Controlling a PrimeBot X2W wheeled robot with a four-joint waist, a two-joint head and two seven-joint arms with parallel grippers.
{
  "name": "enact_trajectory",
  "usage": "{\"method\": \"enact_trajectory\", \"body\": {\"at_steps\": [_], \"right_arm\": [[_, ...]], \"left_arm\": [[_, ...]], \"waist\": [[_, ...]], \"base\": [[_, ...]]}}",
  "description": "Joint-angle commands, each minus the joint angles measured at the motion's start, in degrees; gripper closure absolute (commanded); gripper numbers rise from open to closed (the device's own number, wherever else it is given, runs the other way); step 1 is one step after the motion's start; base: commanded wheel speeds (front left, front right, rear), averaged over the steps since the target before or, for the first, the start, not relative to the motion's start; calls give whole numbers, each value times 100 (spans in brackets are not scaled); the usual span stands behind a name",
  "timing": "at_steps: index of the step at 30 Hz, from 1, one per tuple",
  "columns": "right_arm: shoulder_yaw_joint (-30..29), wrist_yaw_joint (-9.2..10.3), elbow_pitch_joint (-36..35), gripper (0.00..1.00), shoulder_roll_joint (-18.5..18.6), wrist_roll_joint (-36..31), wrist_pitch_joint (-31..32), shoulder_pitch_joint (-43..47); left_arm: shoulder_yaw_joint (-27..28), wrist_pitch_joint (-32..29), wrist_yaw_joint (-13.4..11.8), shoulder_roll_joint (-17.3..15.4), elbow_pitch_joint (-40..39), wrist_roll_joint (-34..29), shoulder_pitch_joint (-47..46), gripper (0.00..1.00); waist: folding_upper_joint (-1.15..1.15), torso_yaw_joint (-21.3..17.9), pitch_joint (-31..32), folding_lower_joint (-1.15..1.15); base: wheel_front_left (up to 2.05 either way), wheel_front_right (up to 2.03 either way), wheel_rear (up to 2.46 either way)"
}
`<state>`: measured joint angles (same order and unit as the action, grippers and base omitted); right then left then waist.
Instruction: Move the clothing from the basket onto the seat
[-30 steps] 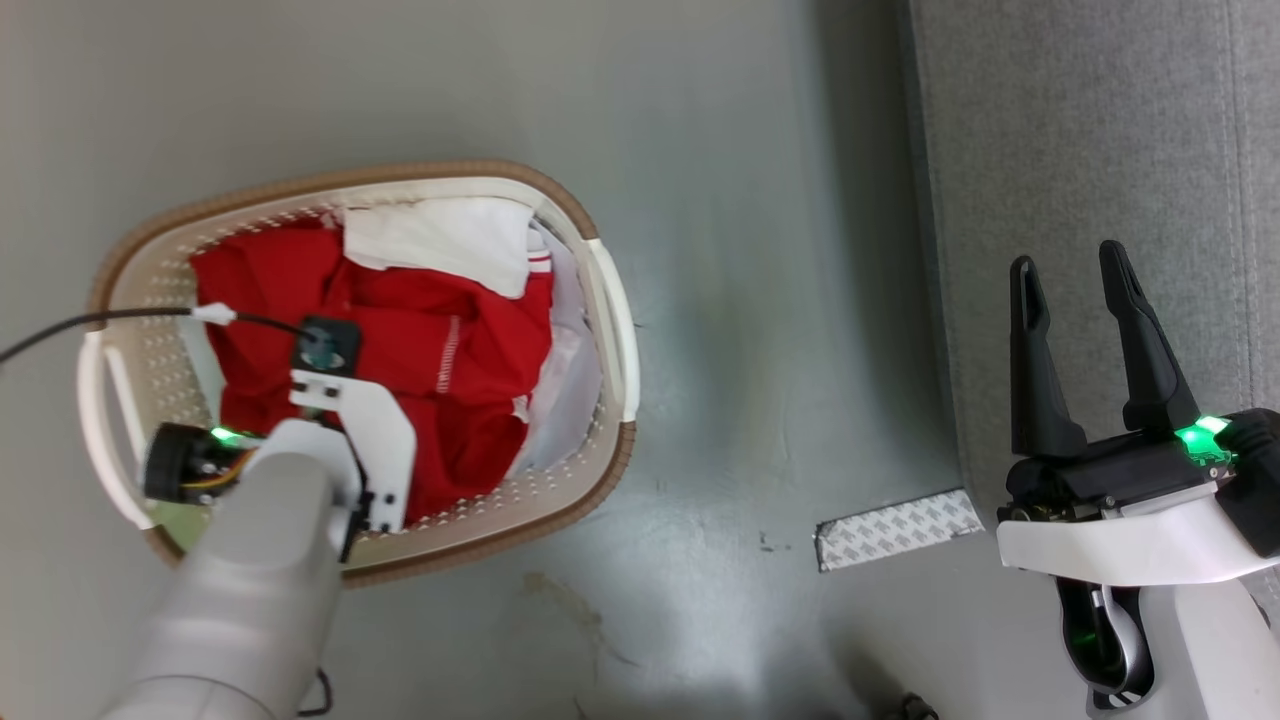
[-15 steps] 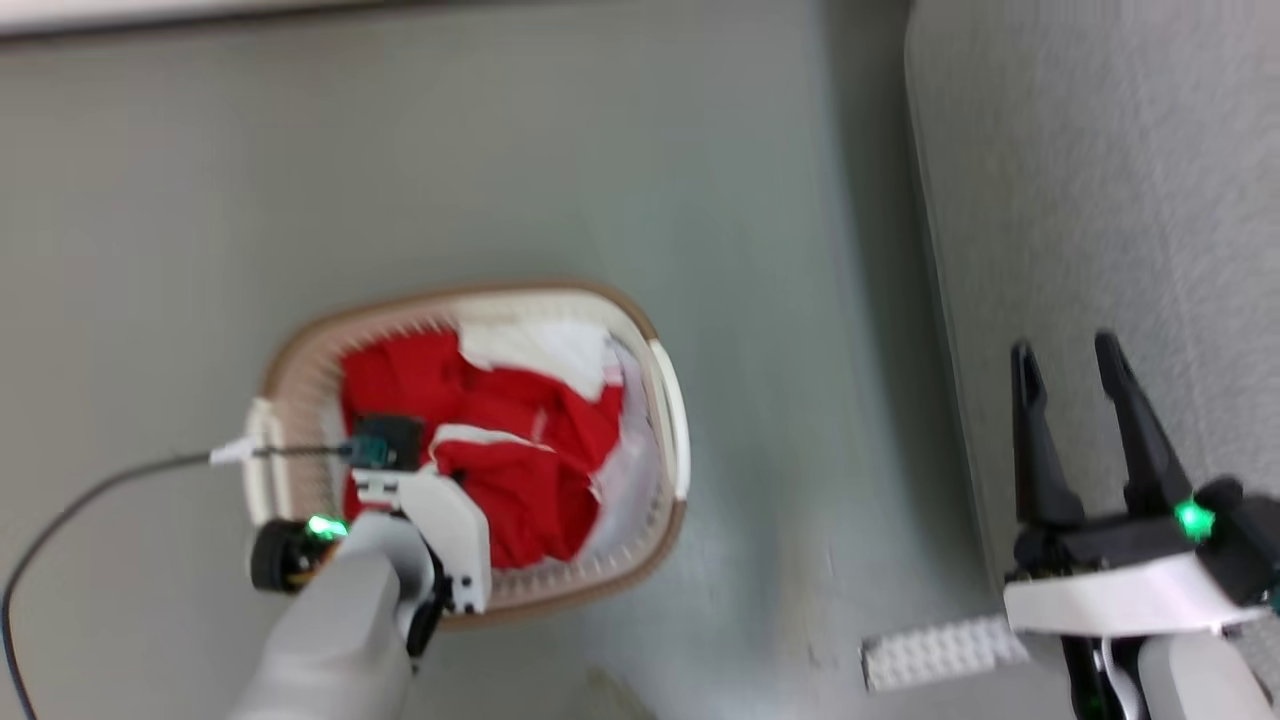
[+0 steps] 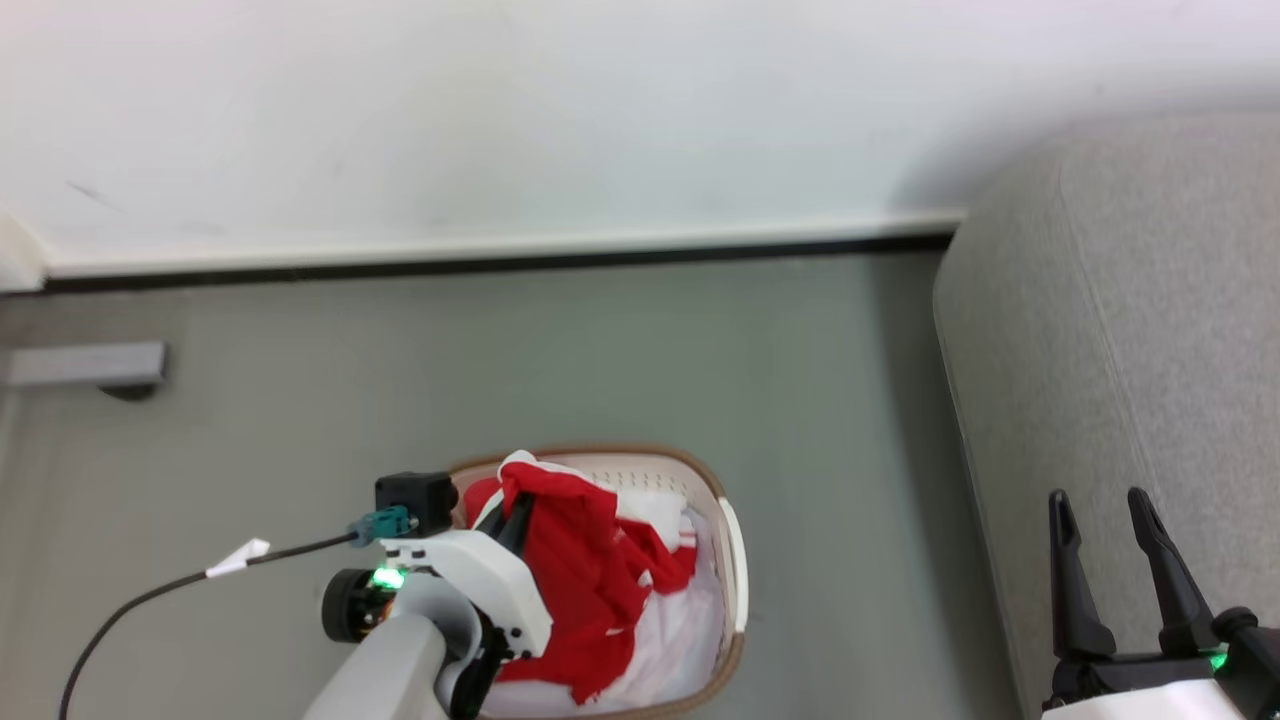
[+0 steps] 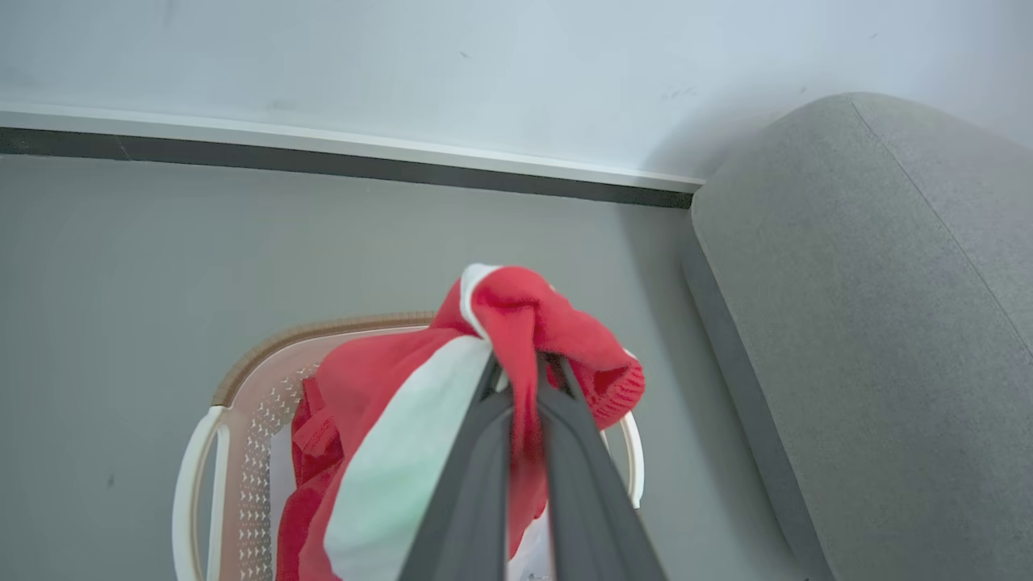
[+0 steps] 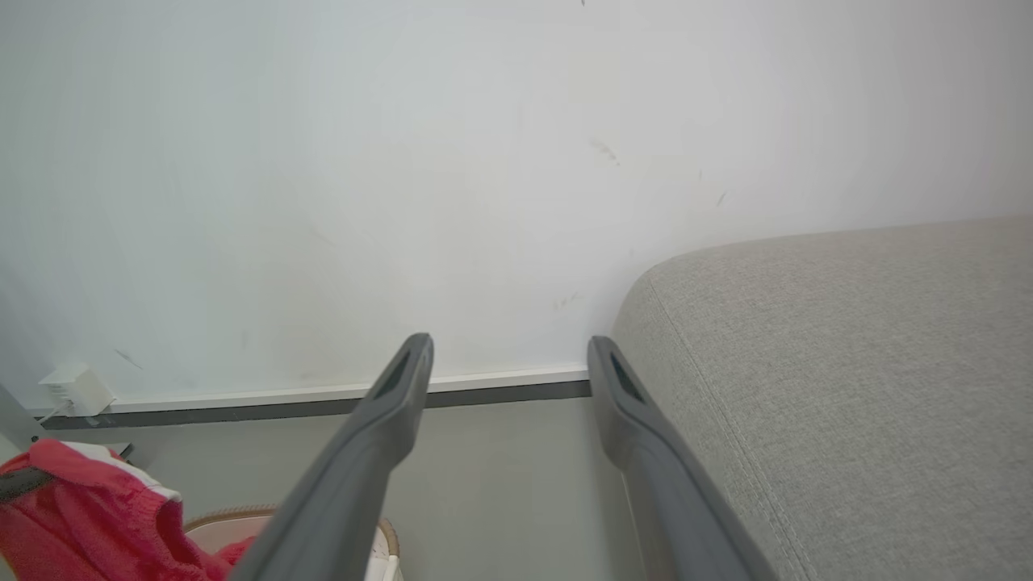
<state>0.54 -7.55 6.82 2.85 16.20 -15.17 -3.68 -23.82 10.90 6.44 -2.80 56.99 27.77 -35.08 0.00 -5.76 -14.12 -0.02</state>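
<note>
clothing [image 4: 524,315] clamped in left end effector [image 4: 523,367] — dangling over basket [image 4: 266,343]; right end effector [image 5: 508,343] spread apart.

From the head we look down at the grey floor [image 3: 600,350]. Our left wrist camera hangs close over the oval cream-white perforated basket [image 4: 266,347]; the right faces the white wall [image 5: 403,161]. All share the light grey woven-fabric sofa [image 3: 1150,300].
</note>
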Motion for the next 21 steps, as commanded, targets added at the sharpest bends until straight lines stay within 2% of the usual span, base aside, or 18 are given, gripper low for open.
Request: {"method": "enact_trajectory", "body": {"at_steps": [1,10,21], "right_arm": [[-52,12,0,0,12,-51,2,124],[-144,12,11,0,12,-86,2,450],[-265,12,-30,0,12,-155,2,783]], "left_arm": [[-44,74,-60,-19,-209,170,160,100],[-63,353,-270,-20,-1542,490,627,100],[274,424,-386,-230,-3212,360,1291,100]], "waist": [[0,195,411,2],[0,251,1013,2],[0,296,1599,2]], "base": [[0,0,0],[0,0,0],[0,0,0]]}}
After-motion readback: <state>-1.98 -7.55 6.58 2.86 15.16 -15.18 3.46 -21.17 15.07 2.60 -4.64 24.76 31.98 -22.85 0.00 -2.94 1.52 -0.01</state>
